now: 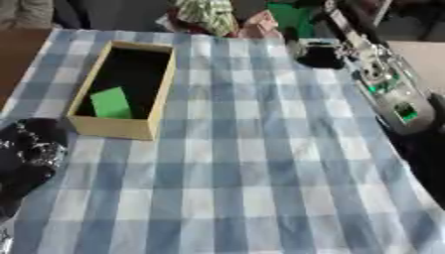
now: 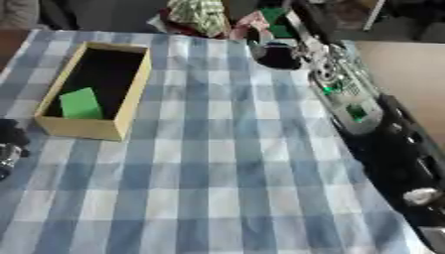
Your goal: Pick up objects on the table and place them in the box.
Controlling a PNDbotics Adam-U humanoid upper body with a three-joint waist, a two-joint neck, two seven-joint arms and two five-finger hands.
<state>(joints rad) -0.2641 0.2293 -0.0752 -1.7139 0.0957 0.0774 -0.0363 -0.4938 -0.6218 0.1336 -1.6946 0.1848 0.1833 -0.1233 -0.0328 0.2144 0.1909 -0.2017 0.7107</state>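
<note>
1. The tabletop [image 1: 260,163], covered with a blue and white checked cloth, fills most of both views. Its near and middle parts carry nothing to be picked up; no loose object is left along the far edge either.

2. The right arm [image 2: 347,94] is stretched along the right side of the tabletop towards the far edge. The step in hand is judged to be neither a reach for a next object nor a placement.

3. The box [image 1: 153,106], a shallow open tray with tan walls and a dark inside, lies on the left part of the tabletop, well apart from the right arm. One thing is seen in it: a green block [image 1: 111,103], resting in the near end. The remainder of the inside appears unoccupied.

4. The left hand [image 1: 31,149] is seen at the lower left edge, just beside the near corner of the box. Whether its fingers are straight or curled cannot be told.

5. The right hand [image 1: 320,53] is at the far edge, a dark shape over the cloth. Whether it is open or closed on anything cannot be told.

6. Beyond the far edge a crumpled patterned thing [image 1: 207,15] and a green thing [image 1: 291,19] are seen, close to the right hand.

7. For the next move, no grasp is needed, as no loose object is left on the cloth.
</note>
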